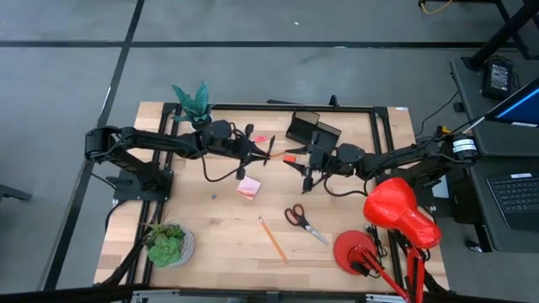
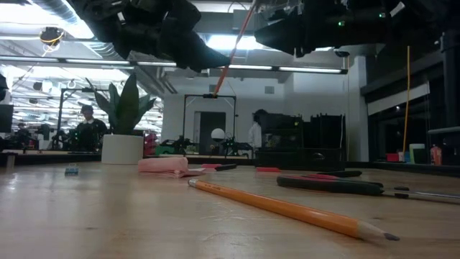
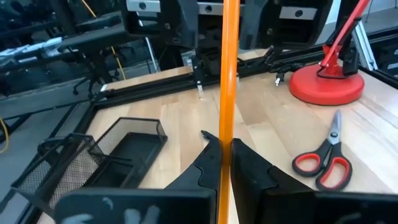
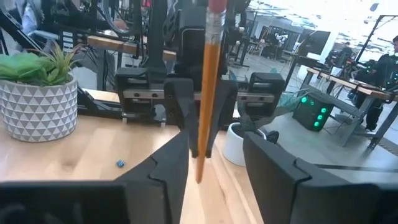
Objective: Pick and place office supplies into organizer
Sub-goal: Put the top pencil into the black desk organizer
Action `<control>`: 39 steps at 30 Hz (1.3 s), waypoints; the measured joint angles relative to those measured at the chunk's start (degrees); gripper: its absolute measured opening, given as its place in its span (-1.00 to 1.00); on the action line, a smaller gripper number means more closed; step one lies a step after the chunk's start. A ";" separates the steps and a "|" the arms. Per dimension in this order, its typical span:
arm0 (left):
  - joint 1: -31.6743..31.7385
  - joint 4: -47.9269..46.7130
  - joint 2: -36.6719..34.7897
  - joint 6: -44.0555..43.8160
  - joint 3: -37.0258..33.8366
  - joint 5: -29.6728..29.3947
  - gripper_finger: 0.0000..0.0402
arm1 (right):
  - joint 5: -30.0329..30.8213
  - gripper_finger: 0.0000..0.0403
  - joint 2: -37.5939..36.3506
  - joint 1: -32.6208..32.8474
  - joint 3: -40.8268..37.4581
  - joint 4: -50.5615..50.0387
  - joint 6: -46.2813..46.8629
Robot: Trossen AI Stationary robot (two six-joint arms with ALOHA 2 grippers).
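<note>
- Left gripper (image 1: 268,150) sits left of the organizer (image 1: 313,130), above the surface (image 1: 219,227), its fingers (image 3: 249,165) clamped on an orange pencil (image 3: 227,93).
- That pencil spans the gap between the two grippers, just left of the organizer.
- A pink pad (image 1: 248,187) lies on the surface left of and nearer the front edge than the organizer.
- A second pencil (image 1: 272,239) lies loose, well in front of the organizer.
- Red-handled scissors (image 1: 303,221) lie in front of the organizer, near the lamp base (image 1: 355,251).
- Right gripper (image 1: 296,162) hovers just in front of the organizer; its fingers (image 4: 273,165) stand parted on either side of the pencil without pressing on it.
</note>
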 joint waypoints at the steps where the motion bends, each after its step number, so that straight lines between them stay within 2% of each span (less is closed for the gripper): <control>1: 0.00 0.31 0.01 0.01 0.00 0.00 -0.92 | -0.83 -0.23 0.00 0.00 0.01 0.24 0.01; 4: -0.02 0.55 0.00 0.01 0.00 0.02 -0.92 | -2.32 -0.23 0.00 0.00 0.94 -0.16 0.03; 13: -0.74 4.02 0.58 -0.05 -0.03 0.01 -0.92 | -2.30 -0.22 3.71 -1.51 6.14 -4.05 -0.16; 22: -1.08 3.92 0.57 0.33 -0.02 -0.08 -0.92 | -2.70 -0.22 5.73 -2.25 8.58 -3.77 -0.52; 27: -1.07 3.89 0.57 0.49 -0.02 -0.02 -0.92 | -7.81 -0.22 5.70 -2.27 9.75 -3.60 -0.55; 33: -1.03 3.87 0.57 0.50 -0.02 -0.06 -0.92 | -8.33 -0.23 5.70 -2.58 9.94 -3.64 -1.04; 36: -1.03 3.85 0.57 0.53 -0.02 -0.09 -0.92 | -8.29 -0.27 5.70 -2.62 9.94 -3.66 -1.36; 39: -1.03 3.85 0.57 1.20 -0.02 -0.11 -0.92 | -8.35 -0.40 5.70 -2.58 9.94 -3.65 -1.80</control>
